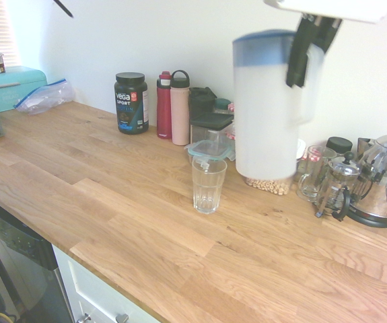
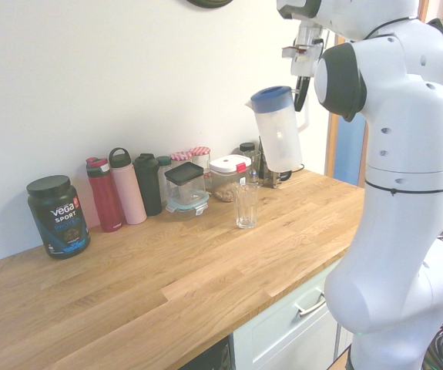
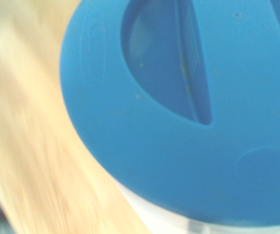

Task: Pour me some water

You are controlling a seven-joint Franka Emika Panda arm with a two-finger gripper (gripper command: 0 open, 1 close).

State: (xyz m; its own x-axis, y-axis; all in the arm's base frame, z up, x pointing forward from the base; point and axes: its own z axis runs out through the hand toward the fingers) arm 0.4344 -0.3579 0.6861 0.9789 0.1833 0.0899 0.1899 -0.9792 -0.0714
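The tall frosted-white jug [image 1: 267, 101] with its blue lid [image 3: 188, 107] hangs in the air above the wooden counter [image 1: 112, 202], about upright. My gripper [image 1: 299, 64] is shut on the jug's white handle, reaching down from above. The same jug [image 2: 276, 135] shows in the second exterior view, just behind and to the side of a clear ribbed glass [image 1: 208, 185] standing on the counter. The water itself does not show through the frosted wall. I cannot tell whether the glass [image 2: 246, 206] holds any liquid.
Along the wall stand a dark Vega tub [image 1: 131, 102], a red bottle [image 1: 164, 104], a pink bottle [image 1: 180, 108], lidded containers [image 1: 211, 128], a French press [image 1: 338, 188] and a steel kettle [image 1: 385, 178]. A teal box [image 1: 8, 84] sits far left.
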